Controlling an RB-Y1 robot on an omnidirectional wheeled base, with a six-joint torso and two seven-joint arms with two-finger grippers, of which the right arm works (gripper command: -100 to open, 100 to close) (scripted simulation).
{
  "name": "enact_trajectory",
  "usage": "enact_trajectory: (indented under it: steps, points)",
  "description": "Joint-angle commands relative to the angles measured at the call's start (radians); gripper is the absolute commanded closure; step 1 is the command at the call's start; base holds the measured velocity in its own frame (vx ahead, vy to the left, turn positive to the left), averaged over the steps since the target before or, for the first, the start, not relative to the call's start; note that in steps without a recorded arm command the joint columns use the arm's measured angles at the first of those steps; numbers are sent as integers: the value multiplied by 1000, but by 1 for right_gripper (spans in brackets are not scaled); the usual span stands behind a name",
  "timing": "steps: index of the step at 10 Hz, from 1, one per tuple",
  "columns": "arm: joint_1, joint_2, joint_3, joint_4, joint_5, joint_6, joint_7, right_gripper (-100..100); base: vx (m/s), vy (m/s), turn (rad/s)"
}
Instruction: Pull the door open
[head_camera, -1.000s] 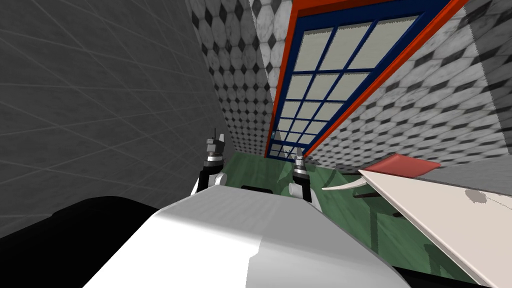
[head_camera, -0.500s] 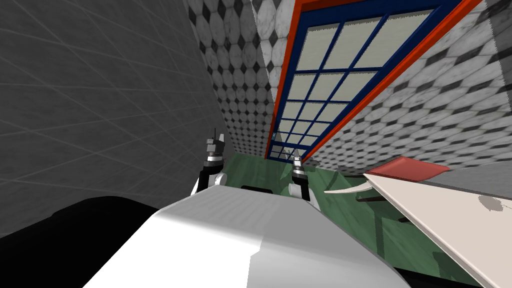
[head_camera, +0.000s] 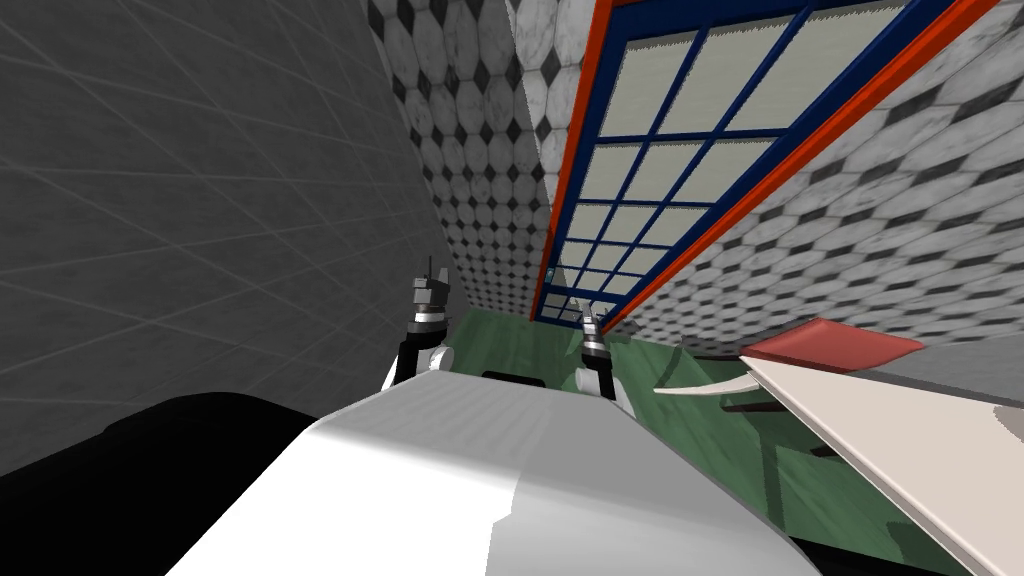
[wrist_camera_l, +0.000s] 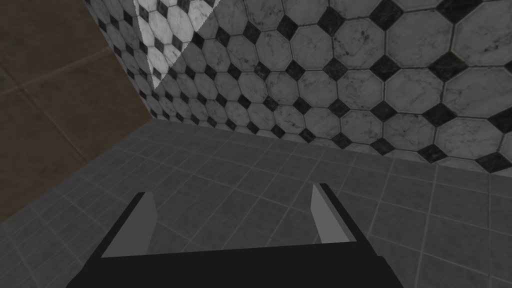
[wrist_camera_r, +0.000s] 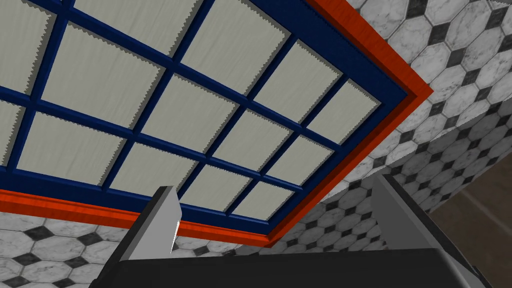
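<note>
Both sets of fingers stood wide apart and empty, the right gripper (wrist_camera_r: 274, 184) aimed at the blue-barred, red-framed door (head_camera: 660, 170), the left gripper (wrist_camera_l: 232, 197) raised alongside.

A house's tiled room: octagon-tiled walls (head_camera: 480, 200), green floor (head_camera: 510, 345), paned blue door (head_camera: 650, 180).

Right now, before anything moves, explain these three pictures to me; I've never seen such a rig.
This is a two-armed robot. One picture looks down from its head, over a green floor toward a blue-barred door in a red frame, set in a black-and-white tiled wall. A pale table stands on its right. The other two pictures come from a camera on each hand. The right jaws, open, point at the door; the left jaws, also open, wait aside. Nothing is held.
</note>
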Motion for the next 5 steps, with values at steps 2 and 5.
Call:
enact_trajectory:
  steps: [2,5]
  points:
    - [-21,-7,-5,69,0,-22,63,-100,95,22,3]
    - [-43,-13,-9,141,1,-42,133,-100,102,21,2]
